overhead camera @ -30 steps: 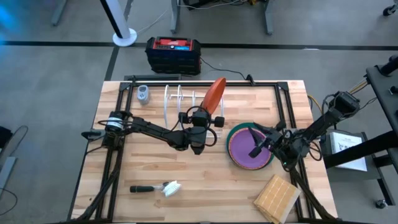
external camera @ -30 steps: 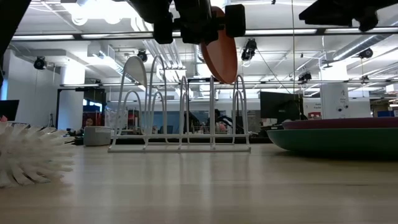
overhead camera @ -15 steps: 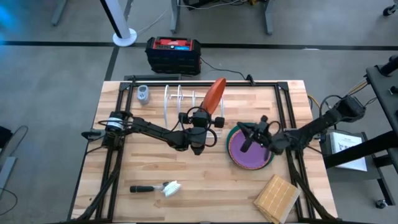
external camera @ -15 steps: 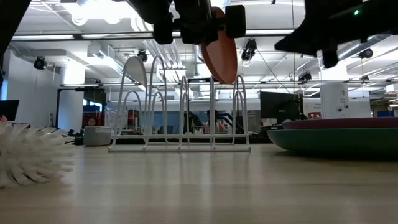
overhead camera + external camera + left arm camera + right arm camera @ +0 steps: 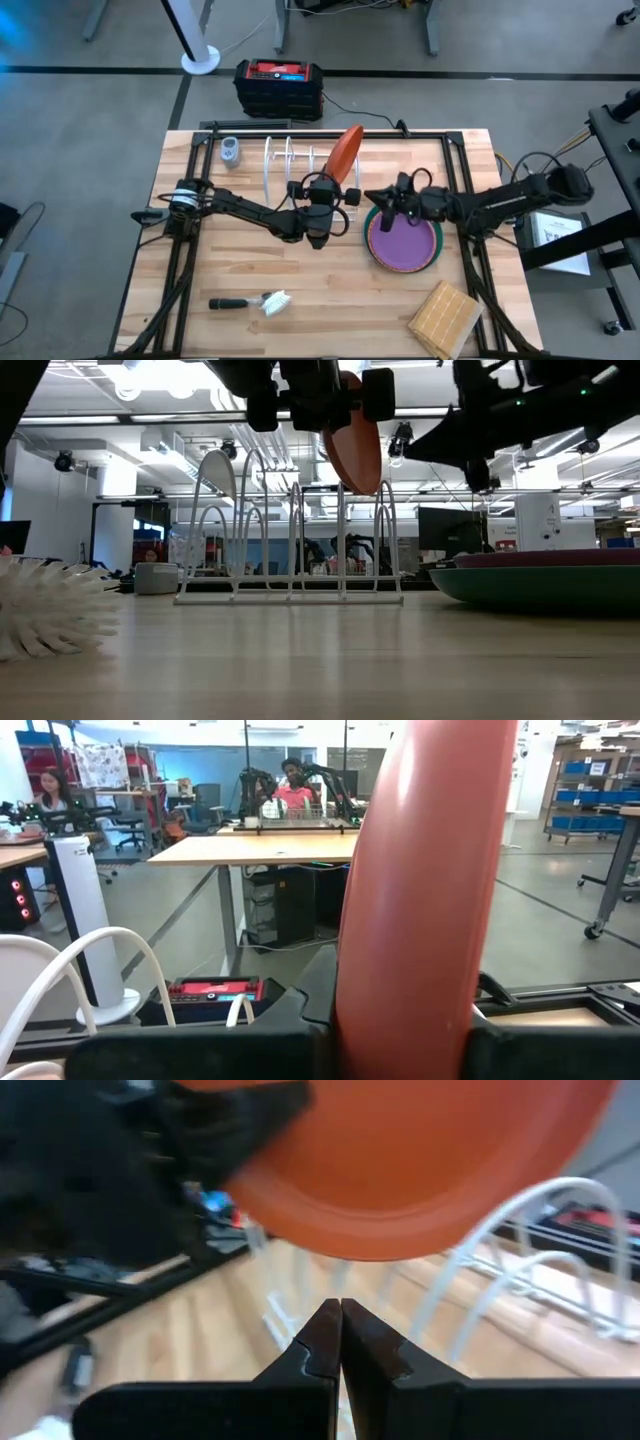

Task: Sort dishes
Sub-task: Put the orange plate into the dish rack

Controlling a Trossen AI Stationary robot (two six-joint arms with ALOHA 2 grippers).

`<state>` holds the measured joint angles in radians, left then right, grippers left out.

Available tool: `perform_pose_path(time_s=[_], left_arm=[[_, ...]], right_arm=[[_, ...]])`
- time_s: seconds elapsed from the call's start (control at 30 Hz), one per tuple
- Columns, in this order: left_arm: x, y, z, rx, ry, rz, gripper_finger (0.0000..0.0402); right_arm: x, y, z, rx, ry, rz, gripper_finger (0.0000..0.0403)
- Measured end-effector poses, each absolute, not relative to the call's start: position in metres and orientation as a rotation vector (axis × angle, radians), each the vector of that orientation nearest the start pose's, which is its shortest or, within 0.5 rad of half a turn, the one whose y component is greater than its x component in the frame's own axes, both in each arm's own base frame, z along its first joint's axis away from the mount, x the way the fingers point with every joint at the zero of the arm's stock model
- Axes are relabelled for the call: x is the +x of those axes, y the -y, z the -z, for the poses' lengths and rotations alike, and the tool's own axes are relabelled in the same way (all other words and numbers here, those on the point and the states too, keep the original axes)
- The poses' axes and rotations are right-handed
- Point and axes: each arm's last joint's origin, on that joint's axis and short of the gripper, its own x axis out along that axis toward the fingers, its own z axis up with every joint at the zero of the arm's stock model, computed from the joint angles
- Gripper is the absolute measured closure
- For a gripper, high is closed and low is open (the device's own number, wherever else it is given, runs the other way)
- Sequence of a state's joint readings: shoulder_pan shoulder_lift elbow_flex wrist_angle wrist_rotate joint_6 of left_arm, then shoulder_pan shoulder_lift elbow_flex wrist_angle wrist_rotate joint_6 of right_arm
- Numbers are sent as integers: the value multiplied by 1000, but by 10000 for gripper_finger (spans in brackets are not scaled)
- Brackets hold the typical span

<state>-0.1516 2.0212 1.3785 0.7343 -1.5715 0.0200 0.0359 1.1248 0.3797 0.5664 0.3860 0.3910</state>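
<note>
Nearest in the low view, at the left edge of the frame: white bristles of a dish brush (image 5: 45,605), lying on the wooden table (image 5: 320,670). In the high view the same brush sits lower left of centre, with a square wooden block (image 5: 443,318) at the lower right.

Mid-table, right of centre in the high view: purple plate (image 5: 403,241) stacked flat on the larger teal-green plate (image 5: 371,222), only a teal rim showing around it. In the low view, both seen edge-on at the right side of the frame. No speckled plate to be made out.

Just above that stack, right gripper (image 5: 384,200) with fingers pressed tight together and empty, tips meeting in the right wrist view (image 5: 339,1342), aimed toward the rack and the orange plate. Seen in the low view at the upper right, hanging above the plates and apart from them.

Centre of the high view: left gripper (image 5: 322,193) clamped on the lower rim of the orange plate (image 5: 343,156), held on edge and tilted, raised over the right end of the white wire rack (image 5: 290,165). In the left wrist view, plate filling the middle of the frame between the two dark fingers (image 5: 200,1055).

Farther back: small grey object (image 5: 231,151) at the table's upper left, then a red and black box (image 5: 279,86) on the floor beyond the table. People seated at desks in the room behind.
</note>
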Motion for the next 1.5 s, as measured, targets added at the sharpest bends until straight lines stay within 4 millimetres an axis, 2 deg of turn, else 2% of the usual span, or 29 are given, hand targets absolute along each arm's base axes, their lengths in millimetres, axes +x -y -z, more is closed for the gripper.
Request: perform_pose_path(time_s=[0.37,0.77,1.5], left_arm=[[433,37,-247,-64,55,-1419,380],[433,39,-245,-60,51,-1416,380],[432,42,-238,-73,62,-1407,380]], right_arm=[[229,27,-203,311,-153,413,403],[251,35,-194,281,-218,429,403],[249,41,-193,246,-227,476,403]])
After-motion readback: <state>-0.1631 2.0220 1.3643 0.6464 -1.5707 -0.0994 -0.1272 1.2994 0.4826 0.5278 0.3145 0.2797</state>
